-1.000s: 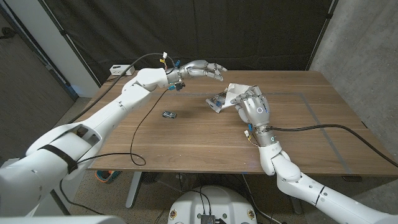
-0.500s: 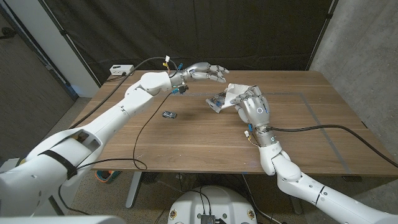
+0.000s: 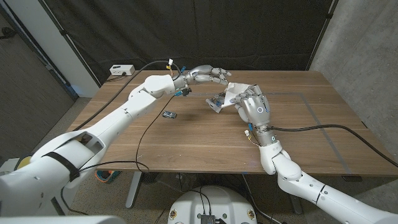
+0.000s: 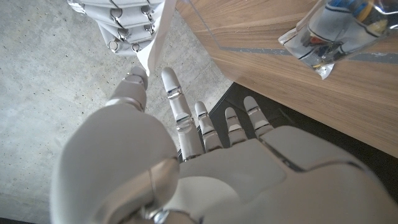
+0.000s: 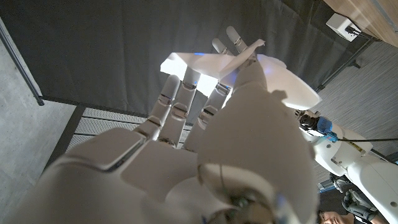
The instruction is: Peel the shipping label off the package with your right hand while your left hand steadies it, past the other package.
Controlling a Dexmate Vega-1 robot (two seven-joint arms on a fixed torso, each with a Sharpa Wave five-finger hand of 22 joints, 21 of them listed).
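A clear plastic package [image 3: 217, 102] with a white shipping label [image 3: 236, 91] hangs just above the table's middle back. My right hand [image 3: 254, 107] grips the white label [image 5: 208, 64] between thumb and fingers, its back toward the camera. My left hand [image 3: 209, 74] reaches in from the left with fingers partly curled, just behind and above the package, holding nothing. From the left wrist, the label's edge [image 4: 155, 43] stands close to that hand's thumb tip and the clear bag [image 4: 333, 28] hangs over the wood. The other package [image 3: 168, 114], small and dark, lies on the table to the left.
A white box [image 3: 121, 69] sits at the table's back left corner. A black cable [image 3: 138, 134] loops from my left wrist across the table's left half. A faint taped rectangle [image 3: 311, 94] marks the table's right side.
My left arm has swung to the right, bringing its hand closer to the package. The right hand and the package have stayed put.
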